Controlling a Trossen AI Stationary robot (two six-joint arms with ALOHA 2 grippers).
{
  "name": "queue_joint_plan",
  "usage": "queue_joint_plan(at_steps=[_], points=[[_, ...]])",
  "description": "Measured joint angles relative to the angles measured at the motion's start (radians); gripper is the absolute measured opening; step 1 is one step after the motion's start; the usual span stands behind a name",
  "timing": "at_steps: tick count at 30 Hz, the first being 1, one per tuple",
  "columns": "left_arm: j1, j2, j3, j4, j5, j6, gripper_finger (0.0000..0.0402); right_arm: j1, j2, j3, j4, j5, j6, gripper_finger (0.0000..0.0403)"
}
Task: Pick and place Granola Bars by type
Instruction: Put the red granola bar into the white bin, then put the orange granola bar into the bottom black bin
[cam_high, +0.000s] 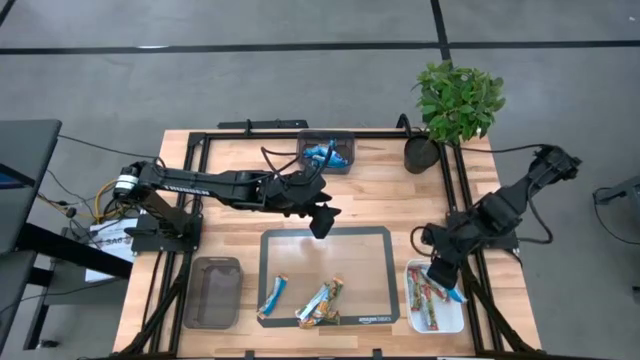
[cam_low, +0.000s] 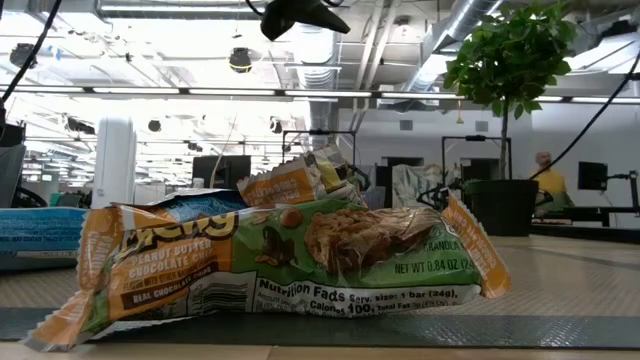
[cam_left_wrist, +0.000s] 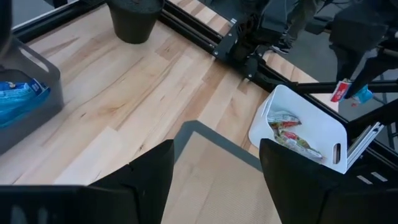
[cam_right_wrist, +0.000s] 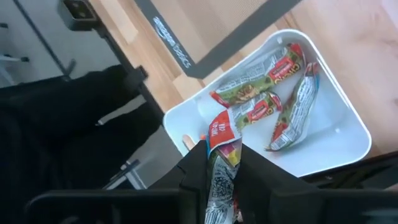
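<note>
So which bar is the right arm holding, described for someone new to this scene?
Start at the white tray at the table's front right corner. The right gripper hangs well above its edge with a red-wrapped granola bar pinched in its jaws. The other red bars lie loose inside the tray; this one alone is off the surface.

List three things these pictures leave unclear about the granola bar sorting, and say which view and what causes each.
1. Grey tray, high view: its dark inside is too small to show any contents.
2. Bar in the right gripper, right wrist view: its lower end is hidden between the fingers.
3. Blue bars in the far bin, high view: too small to count; left wrist view cuts the bin off.
</note>
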Motion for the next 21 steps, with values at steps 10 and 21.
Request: queue_joint_plan(at_steps=[10, 21], points=[[0.0, 0.0, 0.0, -0.018, 0.027, 0.0, 0.0229, 0.038, 0.087, 0.0, -0.003, 0.001, -0.022, 0.0136], [-0.051, -0.02, 0.0, -0.088, 0.203, 0.065, 0.0229, 0.042, 0.088, 0.0, 0.052, 0.343, -0.256, 0.0174]])
